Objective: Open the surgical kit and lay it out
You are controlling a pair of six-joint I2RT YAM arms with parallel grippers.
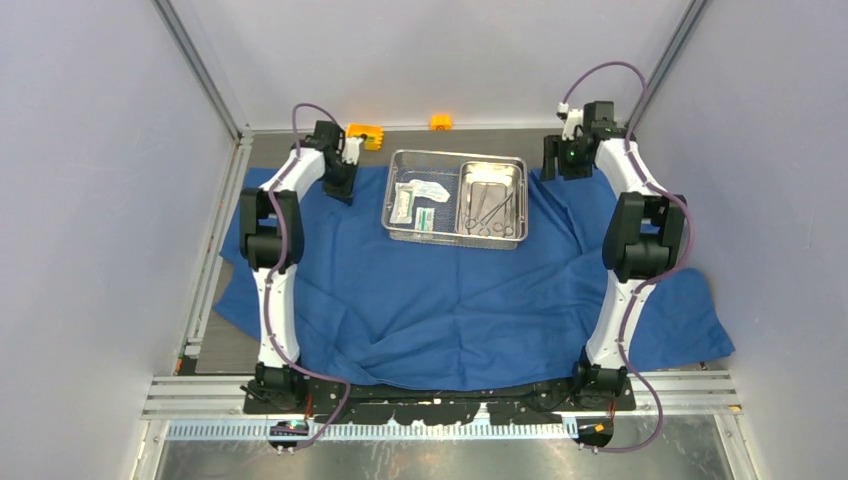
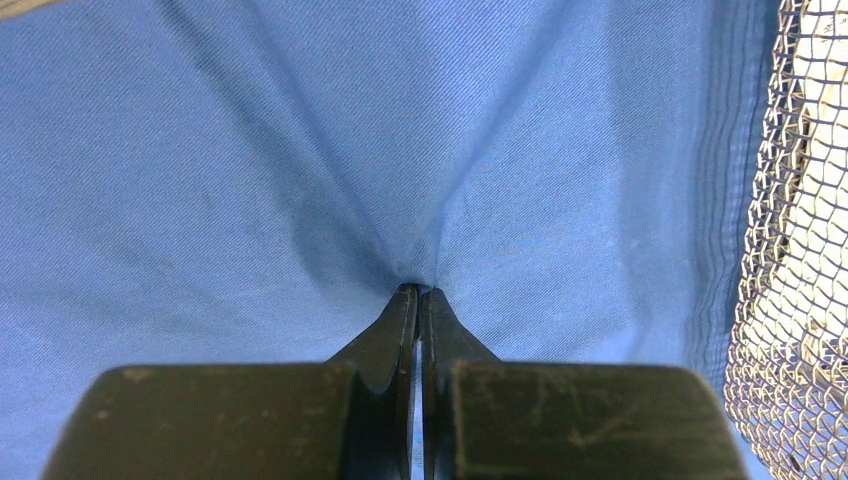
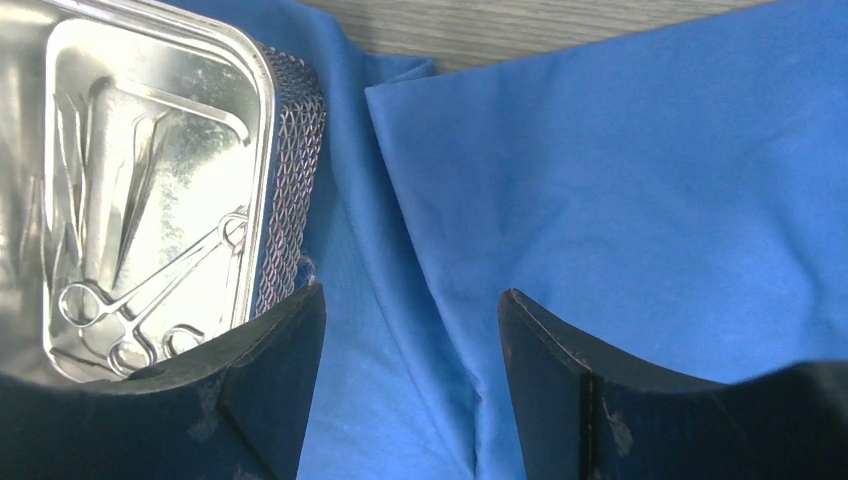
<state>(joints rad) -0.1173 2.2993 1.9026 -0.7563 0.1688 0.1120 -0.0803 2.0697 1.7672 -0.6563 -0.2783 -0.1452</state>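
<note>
The blue cloth wrap (image 1: 450, 300) lies spread open over the table. On its far half sits the steel mesh basket (image 1: 455, 153), with white-green packets (image 1: 415, 200) in its left half. In its right half is the smaller steel tray (image 1: 492, 168), holding scissors and forceps (image 1: 490, 210). My left gripper (image 1: 342, 190) is at the cloth's far left, shut on a puckered fold of the cloth (image 2: 250, 150) at its tips (image 2: 418, 292); the basket's mesh (image 2: 790, 300) is just to its right. My right gripper (image 3: 410, 295) stands open over a cloth crease (image 3: 650, 180), beside the basket (image 3: 290, 180) and the tray (image 3: 255, 80).
Two small orange blocks (image 1: 366, 133) (image 1: 441, 122) lie on the table behind the cloth, near the back wall. Enclosure walls stand close on both sides. Bare wooden tabletop (image 3: 520, 25) shows beyond the cloth's far right corner.
</note>
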